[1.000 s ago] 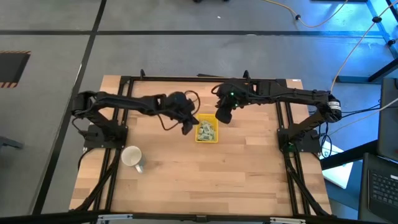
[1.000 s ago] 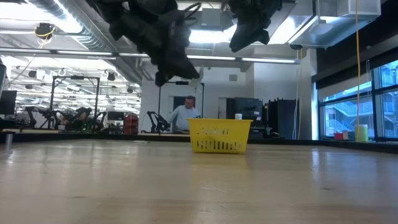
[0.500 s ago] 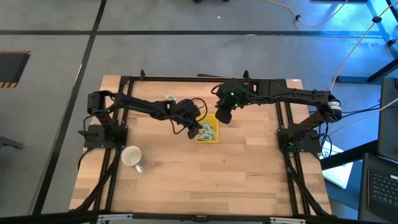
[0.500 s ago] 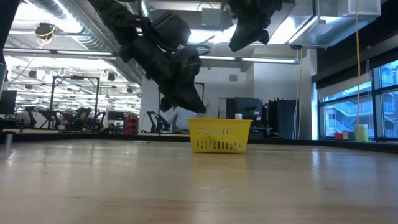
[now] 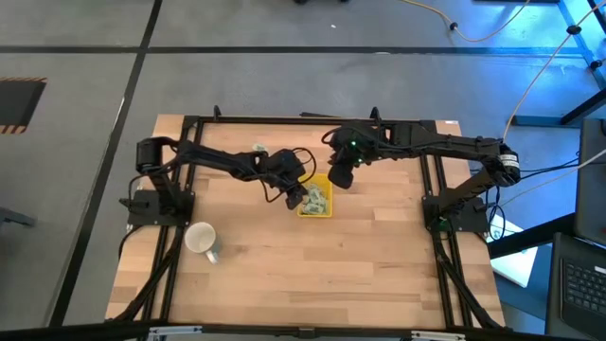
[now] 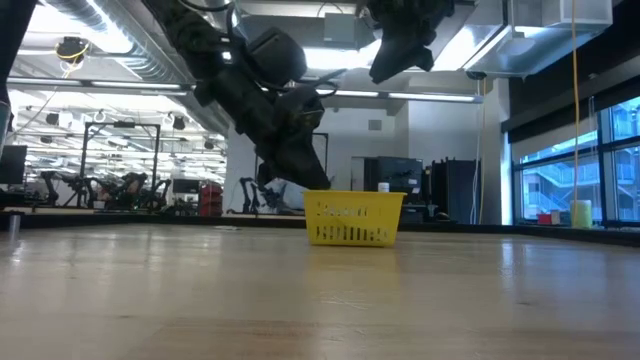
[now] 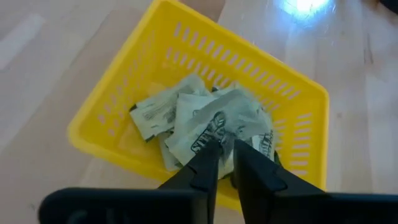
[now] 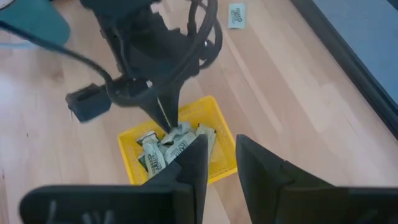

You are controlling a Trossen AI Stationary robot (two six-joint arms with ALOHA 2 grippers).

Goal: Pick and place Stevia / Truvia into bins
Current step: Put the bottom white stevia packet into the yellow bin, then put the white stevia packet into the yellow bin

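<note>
The yellow tray (image 5: 317, 215) stands on the table's middle and holds several white and green packets (image 7: 161, 115). My left gripper (image 7: 225, 152) reaches down into the tray from its left side and is opening to let go of one packet (image 7: 217, 127) at the top of the heap. My right gripper (image 5: 339, 182) hangs above the tray's far right corner, open and empty; its fingers show in the right wrist view (image 8: 221, 155). One loose packet (image 5: 258, 149) lies flat on the table, far left of the tray. My left gripper is letting go of a white packet, its two fingertips slightly apart. The fingers slant down into the tray from the table's left. The packet lies against the other packets in the tray.
A white mug (image 5: 201, 239) lies on the table's near left. Black frame rails (image 5: 180, 189) run along the table's left, right and far sides. Bare wood lies in front of the tray.
My left gripper has gone toward the table's right edge and down, from above the tray's left side into the tray, carrying the packet onto the heap. Its fingers have begun to open. My right gripper has kept still.
</note>
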